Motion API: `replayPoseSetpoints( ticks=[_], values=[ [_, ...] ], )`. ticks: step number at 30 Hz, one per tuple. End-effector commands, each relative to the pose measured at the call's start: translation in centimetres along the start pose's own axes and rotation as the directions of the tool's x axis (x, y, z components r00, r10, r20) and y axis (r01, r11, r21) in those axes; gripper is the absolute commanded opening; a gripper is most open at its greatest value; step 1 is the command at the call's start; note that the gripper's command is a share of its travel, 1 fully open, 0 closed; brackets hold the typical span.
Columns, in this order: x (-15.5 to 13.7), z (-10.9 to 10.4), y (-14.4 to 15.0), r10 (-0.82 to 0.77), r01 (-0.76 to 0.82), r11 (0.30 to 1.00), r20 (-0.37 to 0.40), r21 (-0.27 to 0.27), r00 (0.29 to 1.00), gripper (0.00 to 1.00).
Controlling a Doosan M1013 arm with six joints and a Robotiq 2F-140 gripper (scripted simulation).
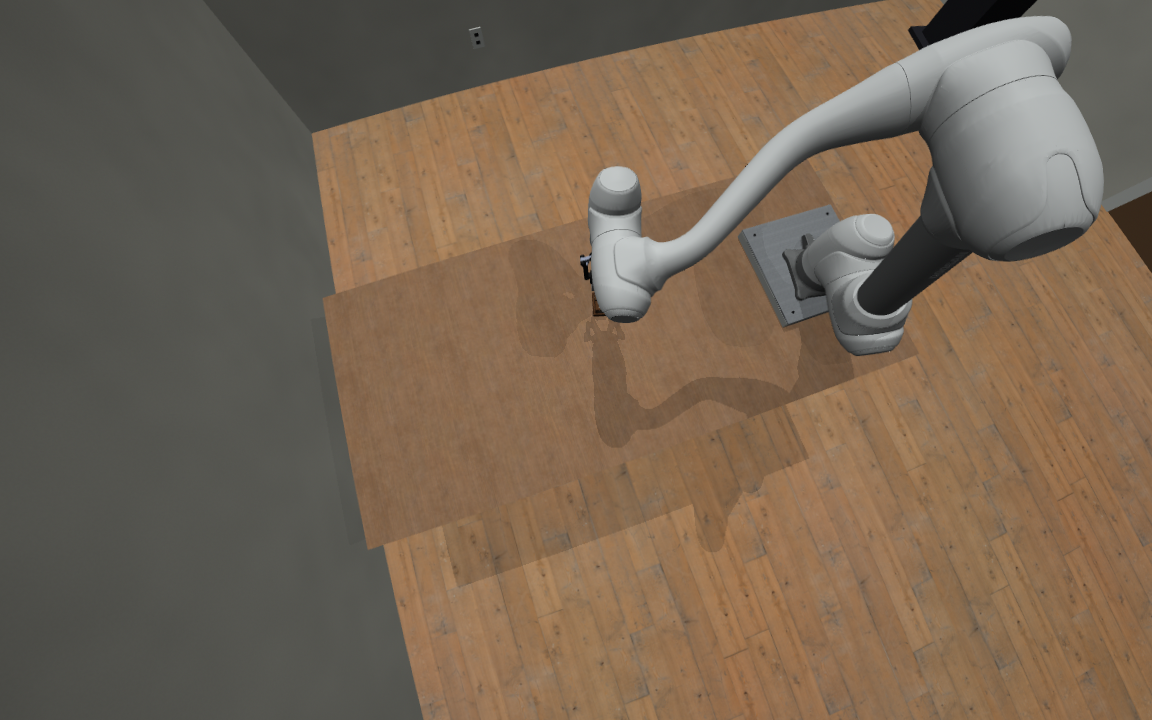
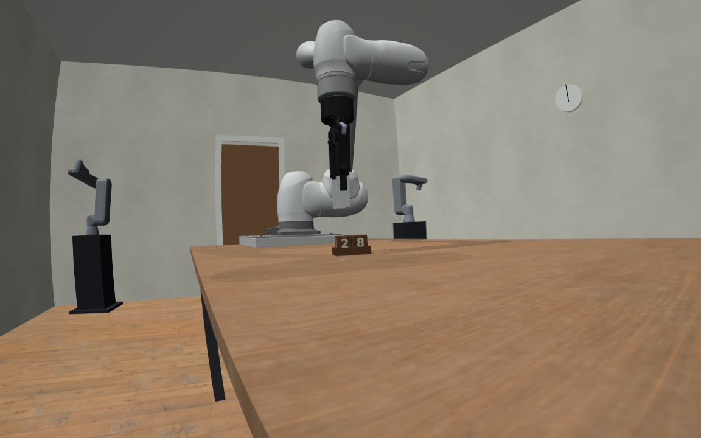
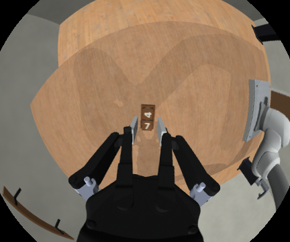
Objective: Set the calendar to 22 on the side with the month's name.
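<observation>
The calendar is a small brown tray (image 2: 351,250) with two brown cubes sitting in it on the table. In the exterior view the left cube (image 2: 344,243) shows 2 and the right cube (image 2: 360,242) shows 8. In the wrist view the cubes' top faces read 4 (image 3: 149,115) and 7 (image 3: 147,126). My gripper (image 2: 341,198) points straight down, well above the tray and roughly over its left cube. Its fingers stand partly closed with a gap about one cube wide and nothing between them. From above, the wrist hides most of the calendar (image 1: 598,308).
The arm's base plate (image 1: 786,264) is on the table behind the calendar. Two small grey arms on black stands (image 2: 91,261) (image 2: 408,218) stand off the table. A brown door (image 2: 249,193) is in the back wall.
</observation>
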State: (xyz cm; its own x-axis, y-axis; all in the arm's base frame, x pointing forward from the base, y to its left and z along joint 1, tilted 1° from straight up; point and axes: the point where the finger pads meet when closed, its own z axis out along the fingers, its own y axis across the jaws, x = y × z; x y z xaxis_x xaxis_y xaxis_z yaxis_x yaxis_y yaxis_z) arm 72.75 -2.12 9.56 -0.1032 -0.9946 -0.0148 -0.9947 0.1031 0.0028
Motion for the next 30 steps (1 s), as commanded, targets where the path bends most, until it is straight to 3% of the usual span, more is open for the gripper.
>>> replayPoseSetpoints(
  ticks=[1,30],
  values=[
    [0.0,0.0,0.0,0.000,0.000,1.000,0.000,0.000,1.000,0.36],
    [0.0,1.5,0.0,0.000,0.000,1.000,0.000,0.000,1.000,0.36]
  ],
)
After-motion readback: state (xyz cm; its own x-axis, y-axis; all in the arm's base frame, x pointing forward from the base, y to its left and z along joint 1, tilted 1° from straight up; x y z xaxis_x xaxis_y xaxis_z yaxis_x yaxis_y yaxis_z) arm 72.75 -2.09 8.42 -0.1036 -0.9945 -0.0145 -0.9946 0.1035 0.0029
